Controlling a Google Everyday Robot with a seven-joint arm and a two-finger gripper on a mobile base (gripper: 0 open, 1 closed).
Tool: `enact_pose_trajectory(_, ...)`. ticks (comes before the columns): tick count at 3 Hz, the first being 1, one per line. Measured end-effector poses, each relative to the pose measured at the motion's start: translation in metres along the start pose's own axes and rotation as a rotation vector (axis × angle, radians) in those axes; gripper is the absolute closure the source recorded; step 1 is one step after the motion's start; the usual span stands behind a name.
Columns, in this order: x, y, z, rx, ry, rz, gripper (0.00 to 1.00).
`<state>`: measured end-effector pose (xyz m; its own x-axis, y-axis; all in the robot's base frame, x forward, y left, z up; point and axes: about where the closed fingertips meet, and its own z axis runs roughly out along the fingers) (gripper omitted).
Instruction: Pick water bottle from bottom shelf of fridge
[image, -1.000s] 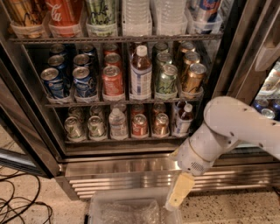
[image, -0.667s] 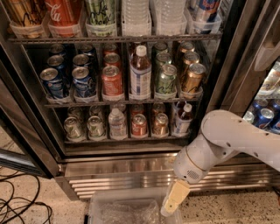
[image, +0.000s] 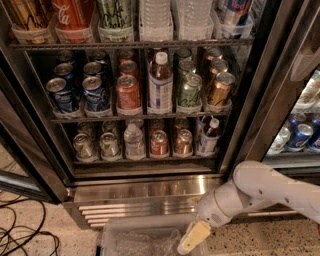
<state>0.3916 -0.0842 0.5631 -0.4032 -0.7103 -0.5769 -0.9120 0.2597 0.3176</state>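
Clear water bottle (image: 133, 141) stands untouched on the bottom shelf (image: 145, 160). The hand (image: 194, 238) has sunk to lower centre, farther off; it is spread open.

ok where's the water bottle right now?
Camera view: the water bottle stands on the bottom shelf, left of centre, between a silver-green can and a red can. The gripper hangs lower right, below the base grille.
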Motion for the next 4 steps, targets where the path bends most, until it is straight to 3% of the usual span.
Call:
enact_pose_trajectory(1, 0.007, -0.022, 0.016, 0.098, -0.084, 0.033, 0.00)
enact_pose_trajectory(2, 0.007, -0.022, 0.016, 0.098, -0.084, 0.033, 0.00)
enact_pose_trajectory(3, -0.003, -0.023, 0.015, 0.123, -0.096, 0.000, 0.00)
enact_pose_trajectory(4, -0.030, -0.010, 0.004, 0.213, -0.172, -0.082, 0.00)
